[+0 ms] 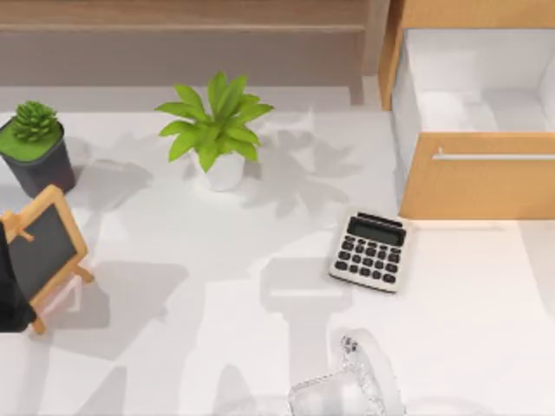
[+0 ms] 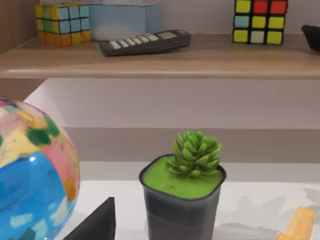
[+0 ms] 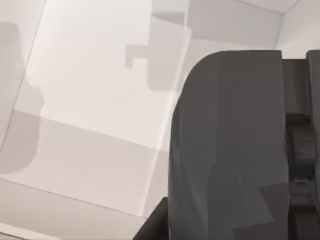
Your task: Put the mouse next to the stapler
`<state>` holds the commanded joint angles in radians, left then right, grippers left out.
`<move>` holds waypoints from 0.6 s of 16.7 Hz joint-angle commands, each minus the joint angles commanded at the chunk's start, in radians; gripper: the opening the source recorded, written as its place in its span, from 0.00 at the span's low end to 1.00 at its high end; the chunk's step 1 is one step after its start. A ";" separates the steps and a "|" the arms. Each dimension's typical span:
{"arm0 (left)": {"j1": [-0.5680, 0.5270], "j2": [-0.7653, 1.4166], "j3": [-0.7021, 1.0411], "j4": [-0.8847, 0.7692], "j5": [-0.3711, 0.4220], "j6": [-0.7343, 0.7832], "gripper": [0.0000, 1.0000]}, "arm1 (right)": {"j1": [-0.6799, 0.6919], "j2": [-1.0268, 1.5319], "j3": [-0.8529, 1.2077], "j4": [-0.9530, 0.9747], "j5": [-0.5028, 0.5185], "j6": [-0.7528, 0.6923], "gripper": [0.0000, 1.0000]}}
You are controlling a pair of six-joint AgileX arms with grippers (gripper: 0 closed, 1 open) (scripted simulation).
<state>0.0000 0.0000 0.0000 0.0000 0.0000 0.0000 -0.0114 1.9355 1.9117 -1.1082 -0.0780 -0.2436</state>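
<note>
The stapler is out of view. A dark part of my left arm [image 1: 9, 295] sits at the table's far left edge, beside a small chalkboard easel [image 1: 39, 247]. The left wrist view looks past a dark wedge [image 2: 95, 225] at a succulent in a dark pot [image 2: 182, 192]. In the right wrist view the large dark grey mouse [image 3: 230, 150], close to the camera, stands before white flat surfaces.
A grey-and-black calculator [image 1: 369, 250] lies right of centre. A leafy plant in a white pot [image 1: 217, 130] and the succulent [image 1: 35, 147] stand at the back. An open wooden drawer [image 1: 477, 165] is back right. A clear glass object [image 1: 351, 386] sits at the front edge.
</note>
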 joint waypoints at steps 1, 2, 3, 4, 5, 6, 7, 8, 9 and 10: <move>0.000 0.000 0.000 0.000 0.000 0.000 1.00 | -0.031 -0.053 -0.039 0.004 -0.008 -0.063 0.00; 0.000 0.000 0.000 0.000 0.000 0.000 1.00 | -0.065 -0.106 -0.084 0.010 -0.013 -0.121 0.00; 0.000 0.000 0.000 0.000 0.000 0.000 1.00 | -0.099 -0.158 -0.137 0.017 -0.017 -0.173 0.00; 0.000 0.000 0.000 0.000 0.000 0.000 1.00 | -0.135 -0.208 -0.198 0.025 -0.019 -0.217 0.00; 0.000 0.000 0.000 0.000 0.000 0.000 1.00 | -0.170 -0.256 -0.266 0.034 -0.020 -0.254 0.00; 0.000 0.000 0.000 0.000 0.000 0.000 1.00 | -0.205 -0.302 -0.339 0.044 -0.019 -0.284 0.00; 0.000 0.000 0.000 0.000 0.000 0.000 1.00 | -0.239 -0.347 -0.419 0.056 -0.016 -0.307 0.00; 0.000 0.000 0.000 0.000 0.000 0.000 1.00 | -0.271 -0.390 -0.503 0.068 -0.012 -0.324 0.00; 0.000 0.000 0.000 0.000 0.000 0.000 1.00 | -0.303 -0.431 -0.593 0.082 -0.007 -0.335 0.00; 0.000 0.000 0.000 0.000 0.000 0.000 1.00 | -0.332 -0.470 -0.686 0.098 -0.002 -0.340 0.00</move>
<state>0.0000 0.0000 0.0000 0.0000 0.0000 0.0000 -0.3436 1.4658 1.2255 -1.0103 -0.0796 -0.5834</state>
